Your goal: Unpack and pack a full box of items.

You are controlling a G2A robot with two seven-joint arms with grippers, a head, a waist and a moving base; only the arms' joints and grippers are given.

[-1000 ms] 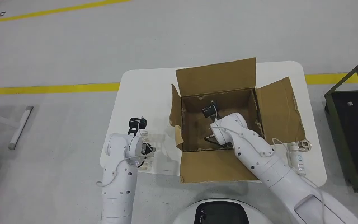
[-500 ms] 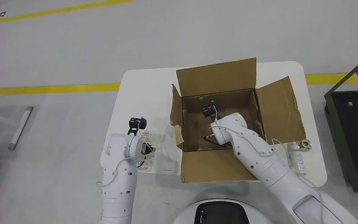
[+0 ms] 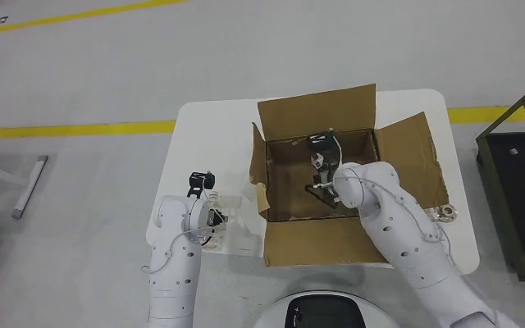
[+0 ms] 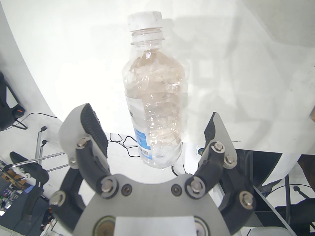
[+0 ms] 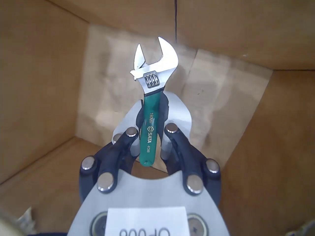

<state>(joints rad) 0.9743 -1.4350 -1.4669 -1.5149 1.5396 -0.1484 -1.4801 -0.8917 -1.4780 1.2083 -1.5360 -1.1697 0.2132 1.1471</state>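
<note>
White plastic is the table where my left gripper hangs, on the left side and near the front edge. Its two fingers stand wide apart, one on each side of a clear bottle, and neither pad touches it. The bottle has a white cap and a label on its lower part. It lies on the table with the cap pointing away from my wrist, and its base is between my fingertips.

To the right of it stands the cardboard box, open, with all flaps folded outward. It takes the middle and the right part of the table.

My right gripper is inside this box, near the middle. The fingers are narrow and they clamp the green handle of an adjustable wrench. The steel head of the wrench stands out beyond my fingertips and points toward the far wall of the box. The end of the handle reaches back toward my palm. I cannot tell if the wrench head touches the cardboard.

More to the right, a small grey item lies on the table just beside the right flap.
</note>
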